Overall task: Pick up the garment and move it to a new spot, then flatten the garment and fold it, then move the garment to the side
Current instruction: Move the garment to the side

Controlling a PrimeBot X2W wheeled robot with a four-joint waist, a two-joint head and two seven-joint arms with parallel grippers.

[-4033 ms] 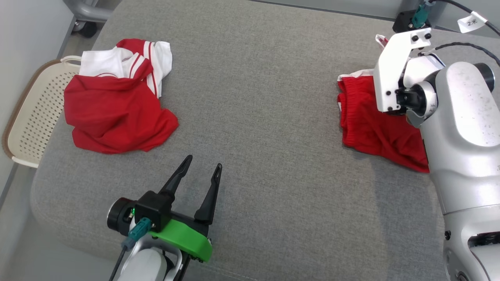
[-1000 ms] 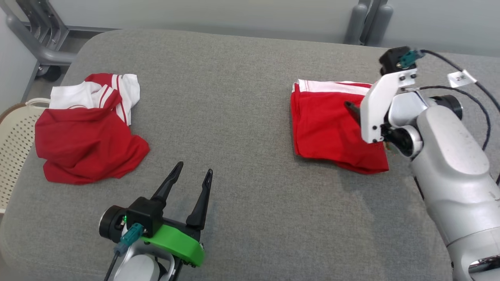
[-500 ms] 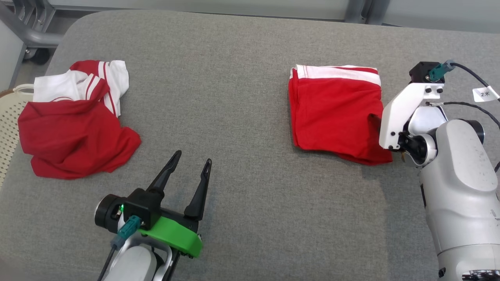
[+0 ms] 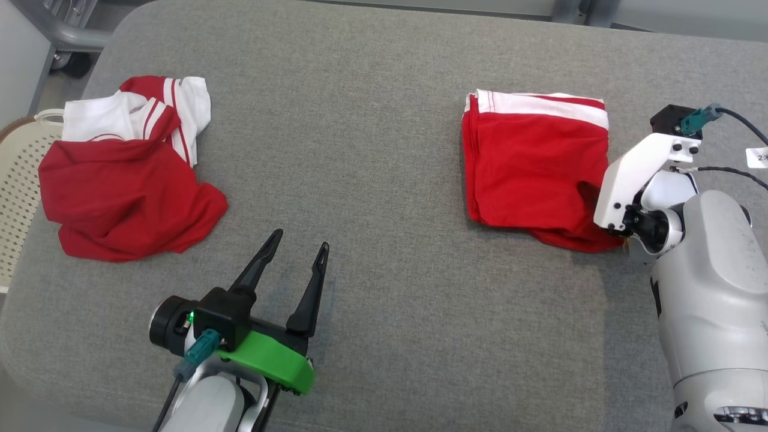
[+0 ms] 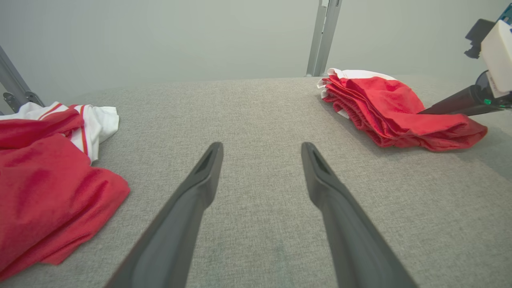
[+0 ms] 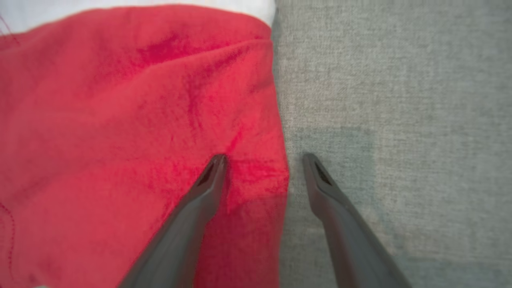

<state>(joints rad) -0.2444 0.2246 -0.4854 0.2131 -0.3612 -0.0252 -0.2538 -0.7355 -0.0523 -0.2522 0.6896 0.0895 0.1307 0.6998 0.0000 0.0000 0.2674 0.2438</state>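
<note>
- My right claw (image 6: 264,160) is spread apart and grips nothing: one finger is over the edge of the folded red garment (image 4: 528,168), the other over bare tabletop (image 4: 372,150).
- The garment lies at the head view's right.
- My left claw (image 4: 301,238) is also apart at lower left, near a red-and-white heap (image 4: 126,186).

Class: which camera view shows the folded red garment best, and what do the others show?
The head view: the folded red garment lies nearly whole from above, white band included. The left wrist view gives it side-on, showing stacked layers. The right wrist view gives a blurred close-up of one edge.
</note>
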